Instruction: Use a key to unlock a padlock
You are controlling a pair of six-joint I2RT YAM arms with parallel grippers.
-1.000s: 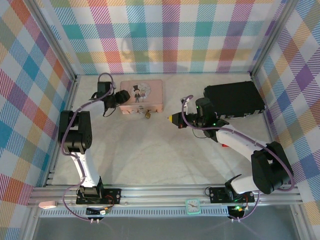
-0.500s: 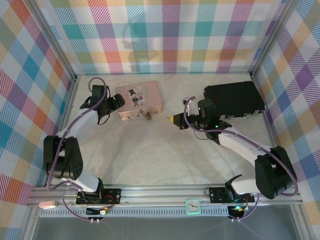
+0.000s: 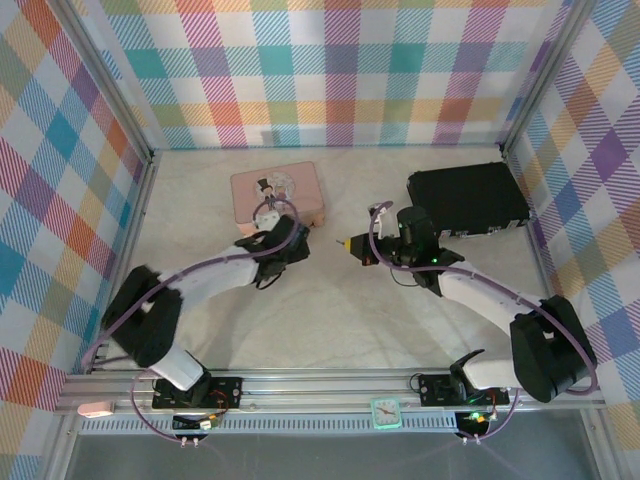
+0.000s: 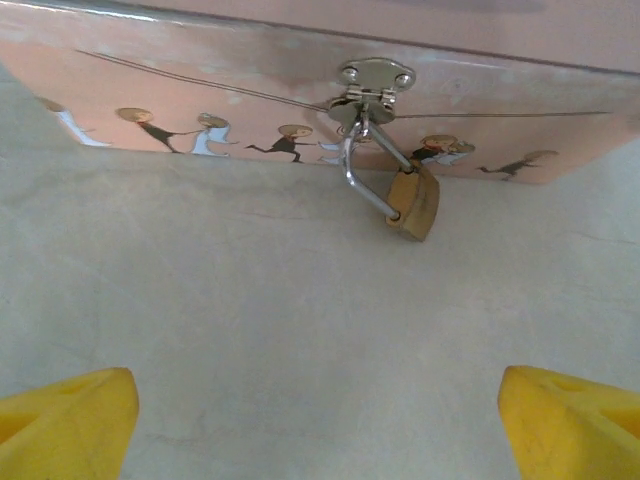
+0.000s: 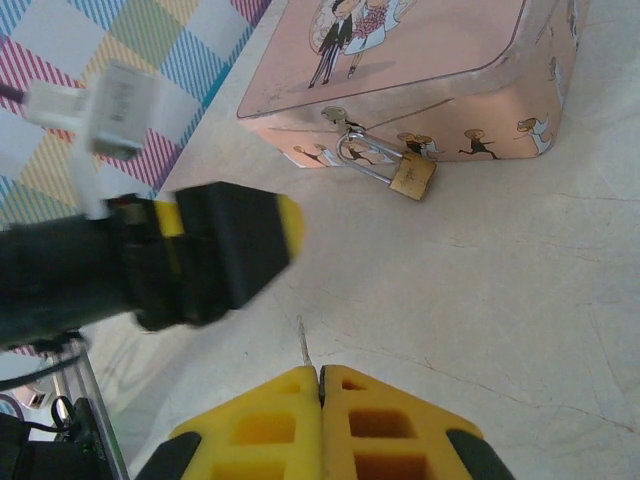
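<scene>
Padlock is hung by its shackle from the hasp of the pink tin, upper centre of the left wrist view. Left pincer is spread wide and squared on it, probably to steady it. Right pincer is clamped shut on the key, blade aimed lockward.

Pale table, pink tin at back, black box right

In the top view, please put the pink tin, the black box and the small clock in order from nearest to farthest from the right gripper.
From the right gripper:
1. pink tin, to its left, toward the back.
2. black box, to its right, by the back right corner.
3. small clock, on the front rail.
</scene>
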